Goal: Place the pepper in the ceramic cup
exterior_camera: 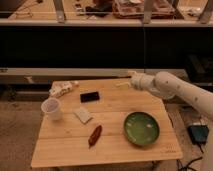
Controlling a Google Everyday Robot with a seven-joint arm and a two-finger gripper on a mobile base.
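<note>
The dark red-brown pepper [95, 135] lies on the wooden table [65, 147], near the front middle. The pale ceramic cup [52, 108] stands upright at the table's left edge. My gripper [125, 83] is at the end of the white arm [170, 87], which reaches in from the right. It hovers over the table's back edge, right of centre, far from both the pepper and the cup. It holds nothing that I can see.
A wide green bowl [142, 128] sits at the front right. A black rectangular block [89, 96] lies at the back middle, a pale flat packet [83, 115] in front of it, and a crumpled white-patterned item [63, 88] at the back left. A dark shelf runs behind the table.
</note>
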